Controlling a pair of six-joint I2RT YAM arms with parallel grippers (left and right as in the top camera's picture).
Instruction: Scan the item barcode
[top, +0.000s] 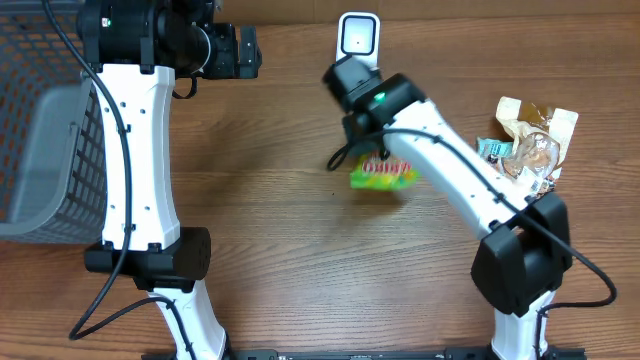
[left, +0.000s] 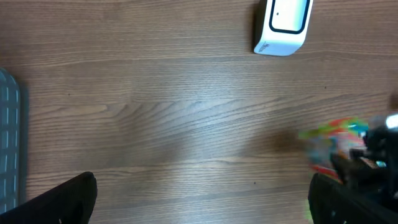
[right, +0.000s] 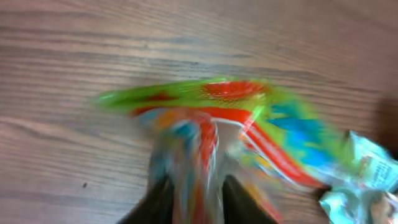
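The item is a green, red and blue snack bag (top: 383, 175), low over the table's middle beneath my right gripper (top: 372, 150). In the right wrist view the bag (right: 249, 118) is smeared by motion, and its top edge runs between my right gripper's (right: 196, 199) two dark fingertips, which stand apart. The white barcode scanner (top: 357, 36) stands at the table's far edge, just behind that gripper. My left gripper (top: 245, 52) hovers at the far left of the scanner (left: 283, 25), wide open (left: 199, 199) and holding nothing, with the bag (left: 333, 146) at its right.
A grey mesh basket (top: 40, 150) fills the left edge. A heap of other snack packets (top: 530, 140) lies at the right, by the right arm's base. One crinkled packet (right: 367, 180) shows beside the bag.
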